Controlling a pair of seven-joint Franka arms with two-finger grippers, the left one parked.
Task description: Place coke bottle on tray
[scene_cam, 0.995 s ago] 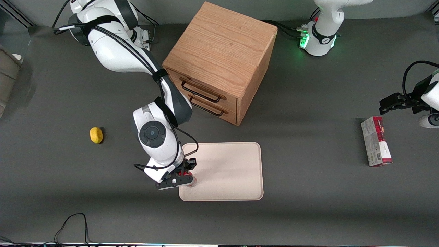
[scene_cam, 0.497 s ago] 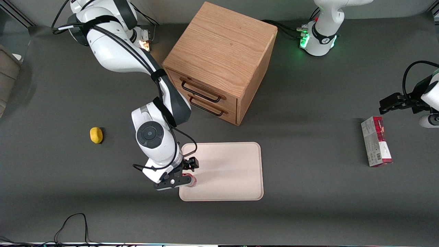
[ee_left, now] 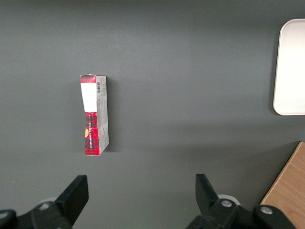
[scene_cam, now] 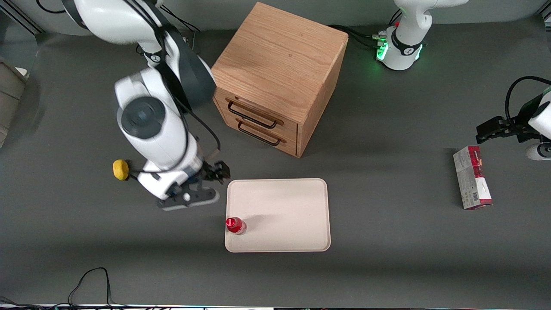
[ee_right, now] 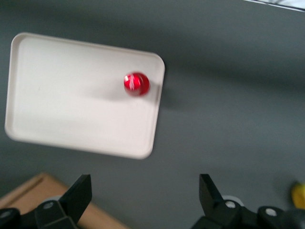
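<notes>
Coke bottle (scene_cam: 235, 225) upright on tray (scene_cam: 288, 215), jaws (scene_cam: 194, 196) open, apart.

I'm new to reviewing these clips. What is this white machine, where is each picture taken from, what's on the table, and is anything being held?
The white machine is a robot arm ending in a two-fingered claw. One picture looks down on the table from the front; the other two come from cameras on each arm's wrist. On the dark table sit a cream tray, a wooden drawer cabinet, a lemon and a red-and-white carton. The coke bottle stands upright on the tray near its corner. The claw holds nothing: it hangs open above the table beside the tray, apart from the bottle.
</notes>
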